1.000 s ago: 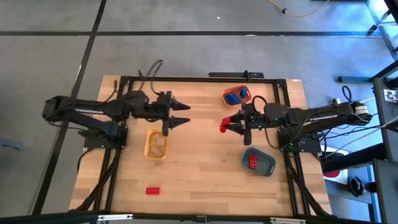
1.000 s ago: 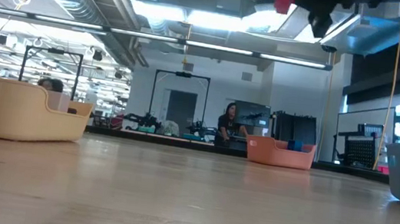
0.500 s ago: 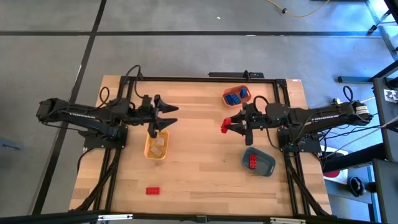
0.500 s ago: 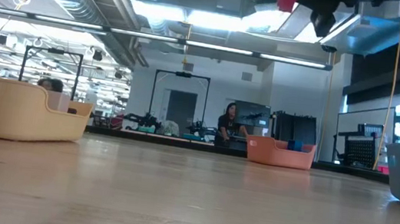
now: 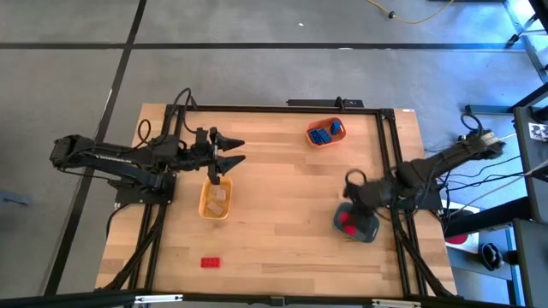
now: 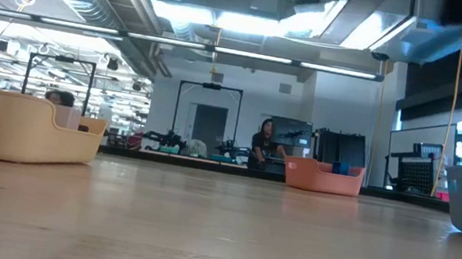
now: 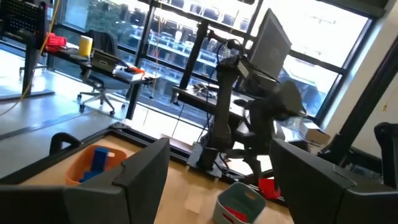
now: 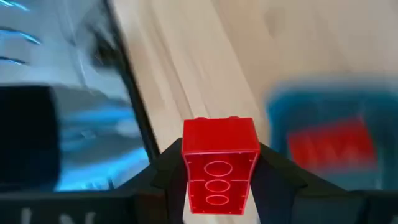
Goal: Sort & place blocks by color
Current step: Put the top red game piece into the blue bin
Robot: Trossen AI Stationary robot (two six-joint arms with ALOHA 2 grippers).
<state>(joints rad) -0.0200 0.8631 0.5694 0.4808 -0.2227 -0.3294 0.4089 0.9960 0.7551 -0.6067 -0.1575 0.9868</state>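
We are holding one red block [image 8: 220, 165] in the right hand [image 8: 219, 186], the jaws pinching its two long sides, above the slate-blue tray [image 5: 370, 228] at the right side of the worktop [image 5: 282, 197]; in the high view the hand sits directly over that tray. We are keeping the left hand [image 5: 229, 152] spread wide and empty, above the worktop just beside the yellow tray [image 5: 214, 199]. Risk, as we judge it: the block is standing proud of the fingertips with only its lower part gripped, so a quick swing or an early release may be tipping it out past the tray wall and onto the worktop; releasing from too high may also be bouncing it off the red block [image 8: 333, 146] already lying inside. A second risk is the frame rail close to the tray, which the arm may be brushing on the way down. Appearance of the held item: bright red, glossy plastic, rectangular, with a row of three round sockets showing on the face towards the wrist camera, edges crisp and unmarked. Remaining stock: another red block [image 5: 211, 263] lying alone near the front-left of the worktop, well apart from every tray; blue blocks [image 5: 321, 133] in the orange tray [image 5: 328, 139]; pale blocks [image 5: 217, 198] in the yellow tray.
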